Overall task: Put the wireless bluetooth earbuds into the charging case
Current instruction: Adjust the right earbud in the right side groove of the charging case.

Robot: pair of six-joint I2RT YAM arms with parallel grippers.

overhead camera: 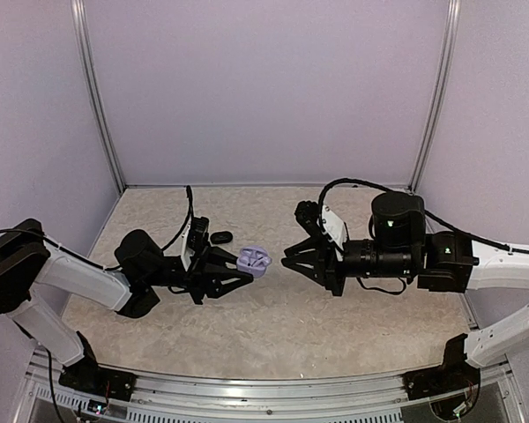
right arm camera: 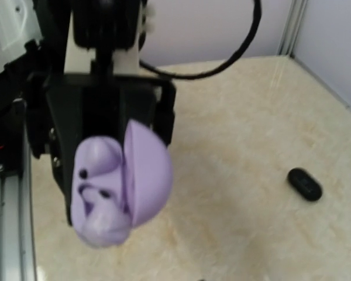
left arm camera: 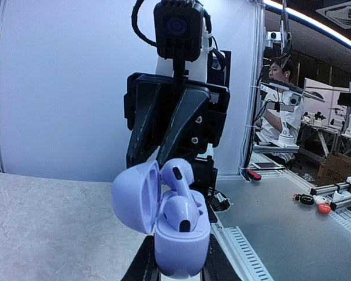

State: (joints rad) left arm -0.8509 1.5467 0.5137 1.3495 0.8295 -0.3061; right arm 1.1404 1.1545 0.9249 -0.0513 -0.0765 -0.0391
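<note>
My left gripper (overhead camera: 245, 268) is shut on the base of a lavender charging case (overhead camera: 254, 262), held upright above the table with its lid (left arm camera: 131, 196) swung open. Two lavender wireless bluetooth earbuds are in the case. One (left arm camera: 184, 213) sits low in its well. The other (left arm camera: 178, 174) stands higher, its stem in the case. My right gripper (overhead camera: 287, 257) hovers a short way right of the case, apart from it. Its black fingers (left arm camera: 184, 117) taper together with nothing between them. The right wrist view shows the case (right arm camera: 102, 193) head-on.
A small black oval piece (overhead camera: 221, 237) lies on the beige table behind the left gripper, also seen on the tabletop (right arm camera: 305, 184). White walls with metal posts (overhead camera: 100, 97) enclose the table on three sides. A metal rail (overhead camera: 273, 392) runs along the near edge.
</note>
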